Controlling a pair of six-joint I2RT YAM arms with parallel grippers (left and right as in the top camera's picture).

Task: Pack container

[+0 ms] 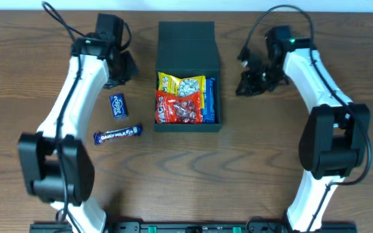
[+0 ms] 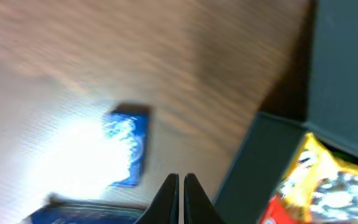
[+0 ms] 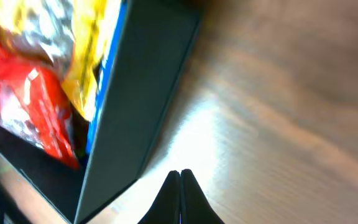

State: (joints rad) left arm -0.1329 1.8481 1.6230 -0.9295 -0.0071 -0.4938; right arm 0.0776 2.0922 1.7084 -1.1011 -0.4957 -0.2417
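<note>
The dark green-black container (image 1: 188, 126) stands open at the table's middle, its flap lid (image 1: 186, 45) folded back. Inside lie a yellow packet (image 1: 181, 84), a red packet (image 1: 177, 109) and a blue packet (image 1: 210, 100). A small blue packet (image 1: 118, 105) and a Dairy Milk bar (image 1: 118, 134) lie on the table left of it. My left gripper (image 1: 125, 66) is shut and empty, above the table left of the container; its view shows the small blue packet (image 2: 128, 146) and the container wall (image 2: 253, 168). My right gripper (image 1: 248, 83) is shut and empty, right of the container (image 3: 135, 106).
The wooden table (image 1: 238, 168) runs to a pale far edge at the top. Both arm bases stand at the near edge. Cables loop above each wrist.
</note>
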